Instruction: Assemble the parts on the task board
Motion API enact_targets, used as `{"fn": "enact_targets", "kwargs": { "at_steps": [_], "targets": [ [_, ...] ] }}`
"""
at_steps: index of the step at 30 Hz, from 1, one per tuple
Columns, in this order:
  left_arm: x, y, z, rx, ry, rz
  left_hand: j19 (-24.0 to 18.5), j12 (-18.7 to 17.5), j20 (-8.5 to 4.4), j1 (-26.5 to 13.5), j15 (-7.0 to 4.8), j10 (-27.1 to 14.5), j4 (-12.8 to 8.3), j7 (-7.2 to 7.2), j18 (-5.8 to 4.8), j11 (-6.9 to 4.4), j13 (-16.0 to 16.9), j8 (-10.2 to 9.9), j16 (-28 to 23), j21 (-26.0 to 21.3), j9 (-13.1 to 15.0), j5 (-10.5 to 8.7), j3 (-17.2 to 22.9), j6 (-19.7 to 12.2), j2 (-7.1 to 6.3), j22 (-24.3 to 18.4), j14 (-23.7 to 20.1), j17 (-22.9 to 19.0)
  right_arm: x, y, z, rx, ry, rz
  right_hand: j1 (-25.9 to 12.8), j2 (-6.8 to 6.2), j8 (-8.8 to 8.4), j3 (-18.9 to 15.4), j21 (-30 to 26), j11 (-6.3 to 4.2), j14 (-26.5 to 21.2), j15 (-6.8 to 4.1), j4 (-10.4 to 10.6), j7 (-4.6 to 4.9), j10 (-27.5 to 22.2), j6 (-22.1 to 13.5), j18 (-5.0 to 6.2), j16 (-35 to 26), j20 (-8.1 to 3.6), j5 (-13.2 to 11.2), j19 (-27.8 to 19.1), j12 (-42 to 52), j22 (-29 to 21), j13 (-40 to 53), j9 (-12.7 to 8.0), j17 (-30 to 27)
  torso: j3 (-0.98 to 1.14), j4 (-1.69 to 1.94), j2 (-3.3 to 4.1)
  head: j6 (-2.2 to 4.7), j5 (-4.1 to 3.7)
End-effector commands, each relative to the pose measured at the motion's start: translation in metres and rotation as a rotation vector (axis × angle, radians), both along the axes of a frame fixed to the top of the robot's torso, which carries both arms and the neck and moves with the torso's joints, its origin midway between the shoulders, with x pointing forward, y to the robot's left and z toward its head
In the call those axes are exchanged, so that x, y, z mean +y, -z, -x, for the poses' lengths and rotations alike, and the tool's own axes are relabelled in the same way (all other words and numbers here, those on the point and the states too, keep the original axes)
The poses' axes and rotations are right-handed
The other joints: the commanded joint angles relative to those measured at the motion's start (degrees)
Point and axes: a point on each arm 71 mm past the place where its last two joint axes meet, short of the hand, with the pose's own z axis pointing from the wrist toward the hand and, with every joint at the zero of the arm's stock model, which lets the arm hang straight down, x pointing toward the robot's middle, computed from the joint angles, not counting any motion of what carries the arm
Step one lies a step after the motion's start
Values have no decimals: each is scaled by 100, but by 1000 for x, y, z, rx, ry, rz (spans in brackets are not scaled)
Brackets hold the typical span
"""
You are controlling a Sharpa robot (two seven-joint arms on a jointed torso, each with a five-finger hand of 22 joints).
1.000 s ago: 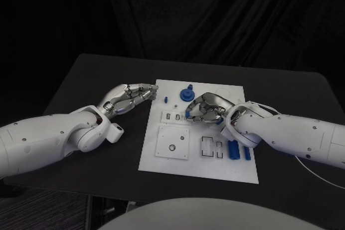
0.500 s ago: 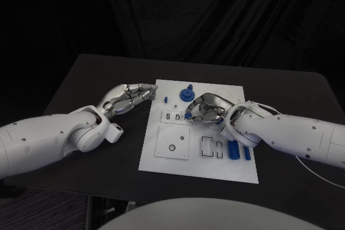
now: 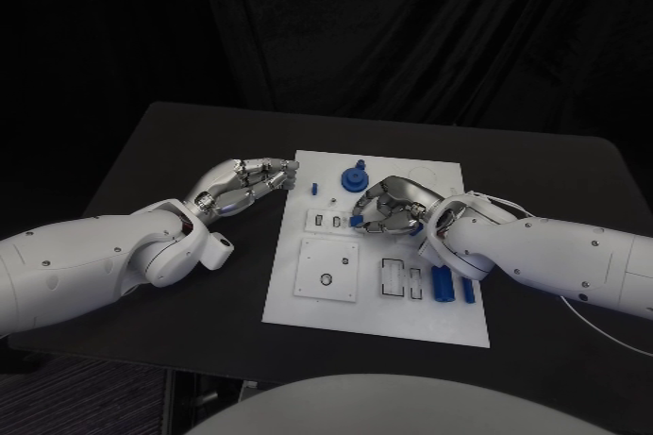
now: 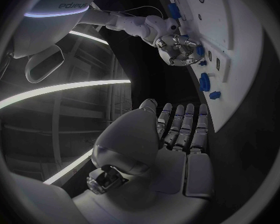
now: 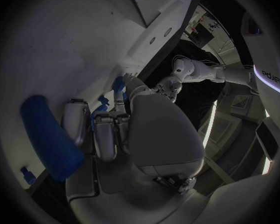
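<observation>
Since a second ago I see almost nothing moved. The task board (image 3: pixel 381 303) sits mid-table; my right hand (image 3: pixel 388 207) hovers at its centre, fingers curled around a small blue part (image 3: pixel 357 221). Left hand (image 3: pixel 248 185), at nine o'clock, is part open and empty. Risk: part slipping or jamming askew.

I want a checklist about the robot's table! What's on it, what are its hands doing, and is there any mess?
Surface: black table, with a white task board in the middle.
Job's things: a blue round part stands near the board's far edge; two blue bars lie by its right edge; a small blue peg sits near its left edge.
Clutter: nothing seen.
Hands: left hand hovers beside the board's left edge, fingers part open, holding nothing. Right hand is over the board's middle, fingers curled around a small blue piece; whether it holds it cannot be told.
Cables: a thin white cable by the right arm.
Surroundings: dark curtain behind.
</observation>
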Motion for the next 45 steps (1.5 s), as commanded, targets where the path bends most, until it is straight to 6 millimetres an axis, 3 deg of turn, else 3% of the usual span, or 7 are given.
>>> {"fn": "enact_targets", "kwargs": {
  "at_steps": [1,15,22,29,32,36,45],
  "targets": [
    [-3,-3,2,-35,29,37,13,23,26,41,20,-44,0,-9,24,11,10,-35,21,25,-5,17,46,-37,28,-7,-5,7,-3,8,3,21,21,20,26,66,45,16,-16,20,610,-5,-27,-3,606,34,-143,17,-26,58,-5,15,984,1509,30,1510,-1,1,-1,-1,3],
    [-4,-2,2,-25,38,38,25,33,34,41,32,-61,1,8,23,23,17,-33,40,31,-3,15,62,-21,45,-10,-17,8,-2,4,4,-36,18,12,150,111,209,80,-19,68,610,37,-112,27,606,68,-143,17,13,276,-9,15,985,1509,89,1510,-7,1,-3,-1,9],
    [-4,-3,2,-30,40,41,94,72,48,52,51,-64,-2,15,21,41,40,-17,107,68,6,57,98,32,56,-6,8,18,1,-11,8,-147,-22,33,135,110,264,72,34,58,610,31,-102,13,606,115,-154,17,13,300,24,15,1002,1509,110,1510,-6,0,1,-1,45],
    [-7,-4,4,-35,43,47,937,612,55,84,114,546,12,121,-38,121,365,108,984,537,57,194,266,499,-20,112,880,314,7,-44,10,-170,-74,109,42,75,312,46,76,27,610,5,-35,-23,606,154,-163,17,-2,490,53,15,1015,1509,111,1510,-10,-3,4,-1,66],
    [-8,-4,4,-33,44,47,1489,1056,24,85,-3,1146,21,205,42,49,666,122,1730,900,59,273,384,645,-66,241,1509,675,8,-57,11,-154,-101,202,24,58,313,56,82,7,610,-11,-21,-42,606,192,-164,17,-17,629,60,15,1018,1509,100,1510,-13,-6,-1,-1,80],
    [-10,-4,4,-29,46,46,1982,1405,-43,-9,-156,1514,29,275,124,-97,1181,89,2646,1231,43,275,558,796,-156,401,1608,1355,10,-72,10,-182,-147,434,-1,26,275,61,93,6,610,-18,-10,-39,606,174,-168,17,-24,729,70,15,1021,1509,76,1510,-24,3,0,-1,110],
    [-15,-4,4,-26,54,48,2070,1521,-106,-110,-207,1554,22,295,121,-162,1801,26,3114,1378,28,298,822,900,-271,529,1480,1927,23,-82,8,-311,-205,745,-56,-35,135,161,226,-50,610,-71,-26,-94,606,402,-200,17,-77,1118,172,15,1063,1509,34,1510,-44,10,4,-1,172]
  ]
}}
